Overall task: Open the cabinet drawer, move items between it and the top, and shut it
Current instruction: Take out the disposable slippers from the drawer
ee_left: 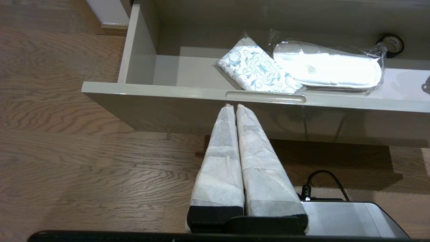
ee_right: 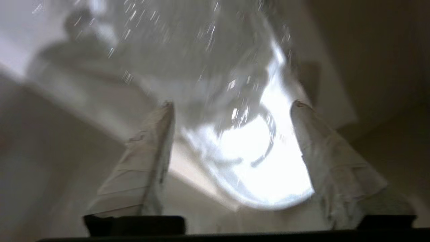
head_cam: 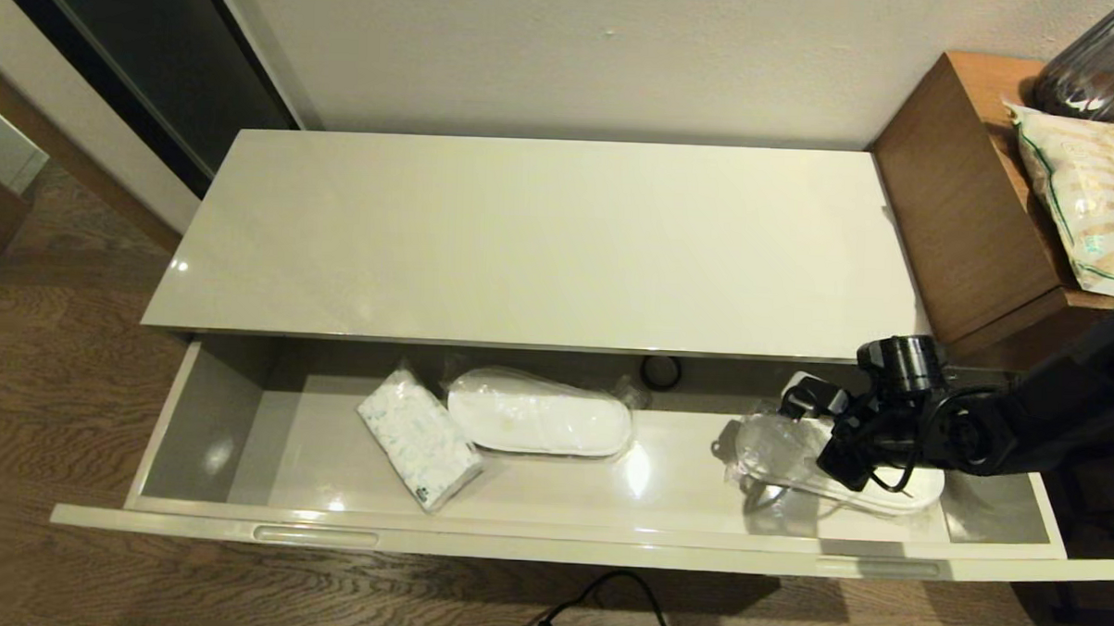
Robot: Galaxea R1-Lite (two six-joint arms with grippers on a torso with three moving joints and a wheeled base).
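Cabinet drawer (head_cam: 192,411) pulled out fully. Wrapped slipper pair (head_cam: 784,455) lies at drawer's right end, under right gripper (ee_right: 231,104), fingers spread wide, nothing held. Second pair (head_cam: 540,414) at drawer centre. Left gripper (ee_left: 234,107) parked outside drawer front, fingers pressed together. Risk judged: crinkly wrap snagged on fingertip, pair dragged during withdrawal.

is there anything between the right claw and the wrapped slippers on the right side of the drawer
Nothing visible. The right claw hangs open directly over the right wrapped slipper pair in the cabinet drawer, fingers spread either side of it. The tissue pack and the other slipper pair lie well off to the left.
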